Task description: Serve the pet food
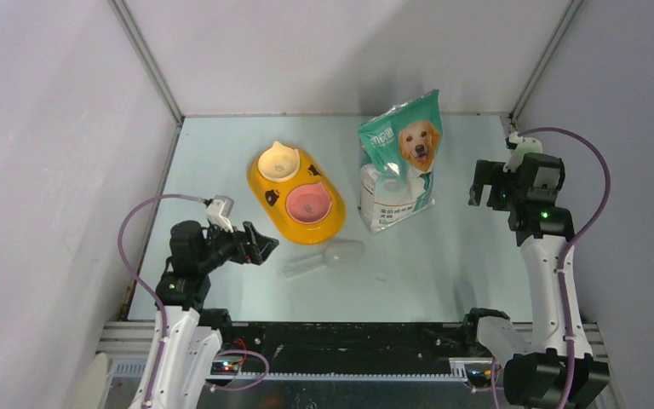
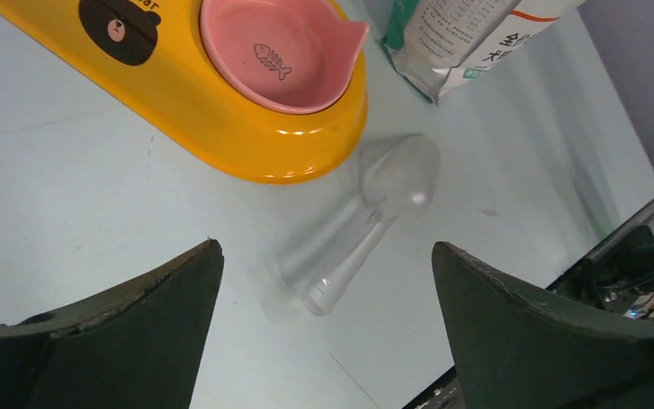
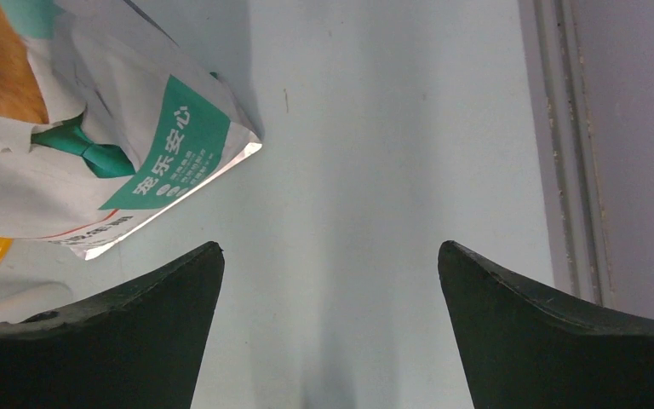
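Note:
No kibble shows; the pet food is hidden inside the green-and-white pouch (image 1: 398,162) with a golden dog, standing at the back middle, also seen in the left wrist view (image 2: 468,38) and right wrist view (image 3: 94,145). The yellow double-bowl feeder (image 1: 296,204) lies left of it, its cream bowl (image 1: 279,164) and pink bowl (image 1: 309,203) both empty. A clear plastic scoop (image 1: 324,257) lies on the table in front of the feeder. My left gripper (image 1: 260,247) is open, just left of the scoop's handle (image 2: 332,264). My right gripper (image 1: 484,192) is open and empty, right of the pouch.
The pale table (image 1: 443,264) is walled on the left, back and right. A metal rail (image 1: 349,328) runs along the near edge by the arm bases.

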